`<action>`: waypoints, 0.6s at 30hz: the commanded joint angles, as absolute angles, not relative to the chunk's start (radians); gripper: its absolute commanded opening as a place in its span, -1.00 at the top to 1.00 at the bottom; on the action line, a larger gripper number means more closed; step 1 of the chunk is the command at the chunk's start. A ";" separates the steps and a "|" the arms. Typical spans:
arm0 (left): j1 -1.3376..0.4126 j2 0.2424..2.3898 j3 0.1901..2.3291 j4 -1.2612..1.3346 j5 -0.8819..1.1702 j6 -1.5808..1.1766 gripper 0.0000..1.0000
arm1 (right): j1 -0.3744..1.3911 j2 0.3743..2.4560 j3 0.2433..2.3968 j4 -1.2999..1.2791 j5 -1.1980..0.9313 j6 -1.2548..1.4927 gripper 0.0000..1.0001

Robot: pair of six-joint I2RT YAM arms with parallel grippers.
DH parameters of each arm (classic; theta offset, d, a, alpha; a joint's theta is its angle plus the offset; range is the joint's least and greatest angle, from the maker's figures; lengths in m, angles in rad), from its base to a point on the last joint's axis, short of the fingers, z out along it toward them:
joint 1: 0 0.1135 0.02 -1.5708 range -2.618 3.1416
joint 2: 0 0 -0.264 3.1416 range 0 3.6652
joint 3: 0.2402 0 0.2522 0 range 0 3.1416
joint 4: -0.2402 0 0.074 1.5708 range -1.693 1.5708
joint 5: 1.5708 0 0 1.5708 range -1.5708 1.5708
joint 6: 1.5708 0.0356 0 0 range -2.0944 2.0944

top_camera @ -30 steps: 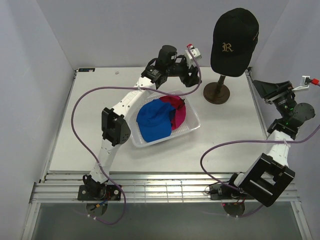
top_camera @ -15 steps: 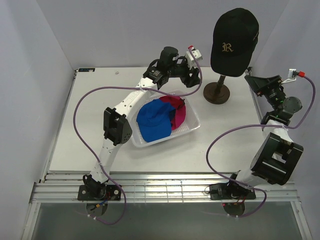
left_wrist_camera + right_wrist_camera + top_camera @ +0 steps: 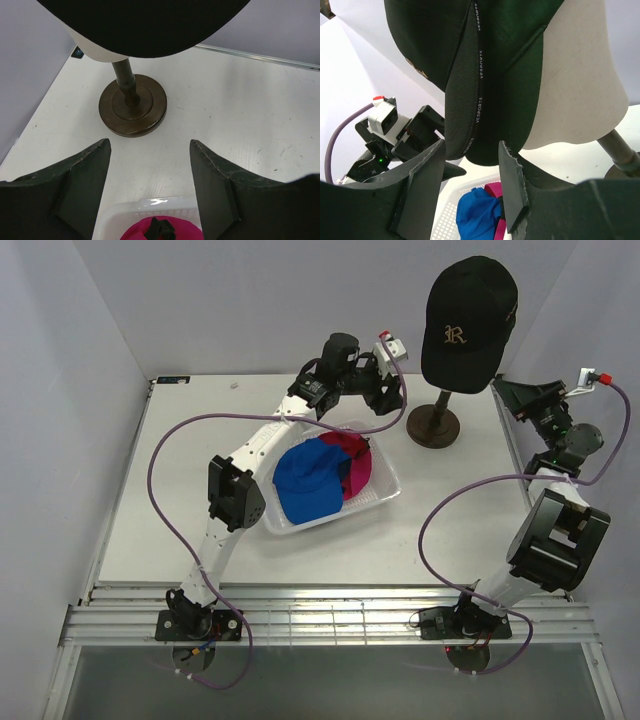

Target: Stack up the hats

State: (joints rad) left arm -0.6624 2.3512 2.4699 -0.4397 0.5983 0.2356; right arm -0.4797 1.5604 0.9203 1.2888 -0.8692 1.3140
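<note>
Hats: black fabric baseball cap point(image 3: 468, 320) sits on beige egg-shaped mannequin head point(image 3: 580, 90), on brown round-based stand point(image 3: 132, 105), far right of white table point(image 3: 170, 510). Dark green fabric point(image 3: 520, 80) shows under the black, part of the same cap. Blue cap point(image 3: 305, 483) and magenta-red cap point(image 3: 355, 462) lie touching in clear plastic tray point(image 3: 388, 495), centre. Left gripper point(image 3: 150, 170) spread wide, empty, above tray's far rim. Right gripper point(image 3: 469, 175) part open just below the cap's hanging edge; contact unclear.

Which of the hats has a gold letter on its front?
The black cap on the mannequin head; the blue cap and magenta cap lie in the tray.
</note>
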 commanded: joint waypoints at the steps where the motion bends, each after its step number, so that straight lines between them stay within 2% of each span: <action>1: -0.669 2.347 2.514 -0.437 0.600 0.241 -0.49 | -0.462 1.572 0.980 1.365 -0.847 1.322 -0.04; 18: -0.669 2.342 2.531 -0.463 0.609 0.239 -0.49 | -0.408 1.628 1.002 1.382 -0.821 1.313 -0.04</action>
